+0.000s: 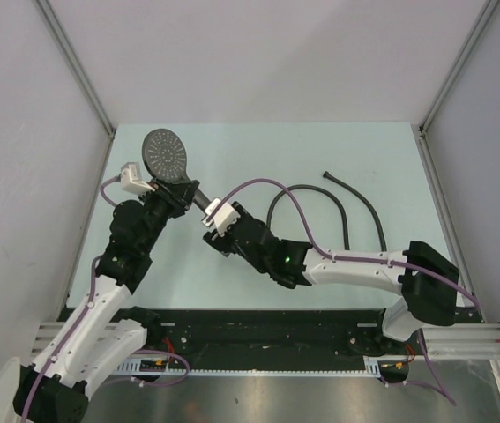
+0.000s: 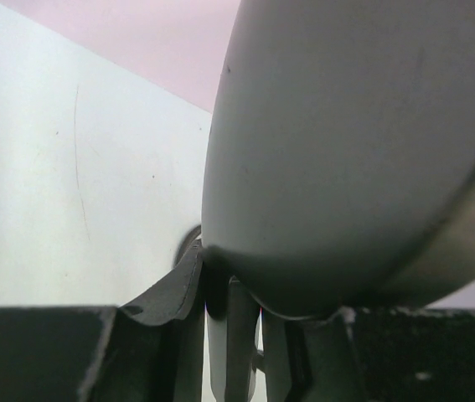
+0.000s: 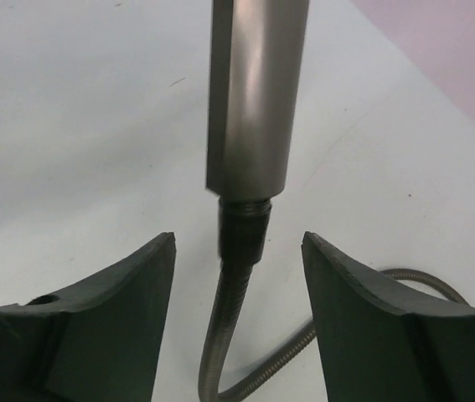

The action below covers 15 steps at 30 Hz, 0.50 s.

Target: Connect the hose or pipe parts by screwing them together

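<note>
1. The dark grey handheld shower head (image 1: 165, 154), with a round dotted face and a straight smooth handle, was at the far left of the pale green desk (image 1: 258, 150). Its handle pointed toward the right arm.
2. The left claw (image 1: 177, 192) was closed tight on the handle, just below the round face.
3. The long thin flexible dark grey hose (image 3: 229, 318) lay in loose curves on the right part of the desk. Its short dark end nut (image 3: 244, 230) sat at the end of the handle, and a little thread showed there.
4. The right claw (image 3: 237, 241) was open, with one finger on each side of the nut, touching nothing.
5. The handle looked stiff and smooth, so it probably needed a firm hold. The hose seemed light and soft, and it would likely bend or twist if taken by its body.
6. The nut was the rigid part, so it appeared the best place to grip for turning.
</note>
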Available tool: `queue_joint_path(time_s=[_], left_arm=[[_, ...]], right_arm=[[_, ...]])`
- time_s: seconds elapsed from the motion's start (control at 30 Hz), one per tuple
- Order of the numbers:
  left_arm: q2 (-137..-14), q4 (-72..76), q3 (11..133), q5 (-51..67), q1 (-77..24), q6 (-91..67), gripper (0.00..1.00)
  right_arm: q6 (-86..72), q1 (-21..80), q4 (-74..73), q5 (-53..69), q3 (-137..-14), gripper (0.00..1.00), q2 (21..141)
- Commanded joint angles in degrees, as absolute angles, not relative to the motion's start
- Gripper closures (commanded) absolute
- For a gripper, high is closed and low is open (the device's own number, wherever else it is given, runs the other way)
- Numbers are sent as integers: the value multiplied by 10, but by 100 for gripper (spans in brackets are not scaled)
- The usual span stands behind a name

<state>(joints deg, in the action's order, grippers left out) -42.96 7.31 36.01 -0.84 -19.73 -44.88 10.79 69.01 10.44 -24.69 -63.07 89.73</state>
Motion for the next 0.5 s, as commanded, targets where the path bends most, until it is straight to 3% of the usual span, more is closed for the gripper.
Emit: queue_joint_path(time_s=[0.0,0.03,0.2,0.23,0.33,0.47], left_arm=[[-420,38,413,-39,-208,-481,100],[-419,38,413,-39,-209,-489,100],[-421,38,414,-19,-216,-513,100],[-421,38,411,-11,-219,-523,100],[-421,42,393,13,-245,-517,100],[-396,152,330,38,-263,-473,100]], right_arm=[[142,696,187,-365,-643,39,915],[144,696,188,-369,-646,46,918],[142,693,211,-330,-646,61,921],[140,693,214,-316,-647,74,920],[118,677,207,-244,-646,96,904],[47,610,168,-93,-646,100,874]])
